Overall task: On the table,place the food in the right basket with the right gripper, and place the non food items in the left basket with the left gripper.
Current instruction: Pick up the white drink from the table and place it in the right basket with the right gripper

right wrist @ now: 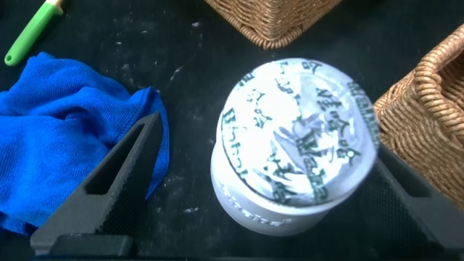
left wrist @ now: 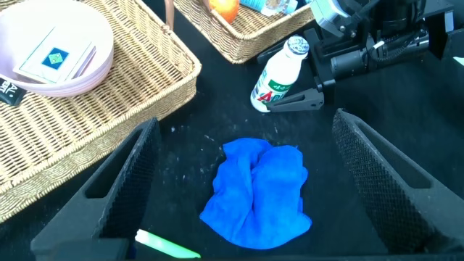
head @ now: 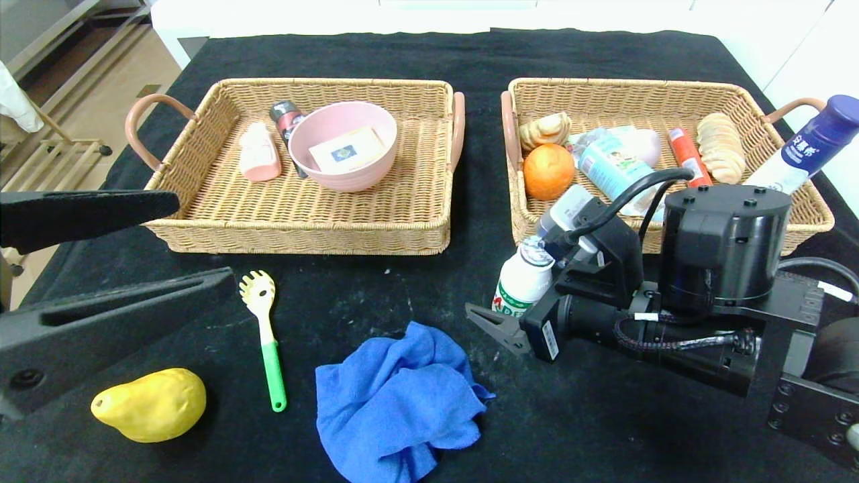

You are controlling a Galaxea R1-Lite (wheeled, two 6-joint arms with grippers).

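right pincer (head: 513, 320) open astride small bottle (head: 525, 280) | left pincer (left wrist: 246, 181) open, empty | black-clothed table (head: 376, 282)

Small white bottle (right wrist: 293, 177) seen from above, crinkled foil cap with green print facing the camera, standing on the black table (right wrist: 181, 109) between the 2 dark-grey fingers of the right gripper (right wrist: 264, 188). Fingers spread, 1 finger (right wrist: 109, 185) clearly apart from the bottle, the other (right wrist: 417, 199) mostly hidden behind it; contact there can't be told. Blue cloth (right wrist: 58, 127) bunched beside the visible finger. Green handle (right wrist: 32, 32) near the cloth. 2 wicker basket corners (right wrist: 272, 18) (right wrist: 428, 105) close by the bottle.
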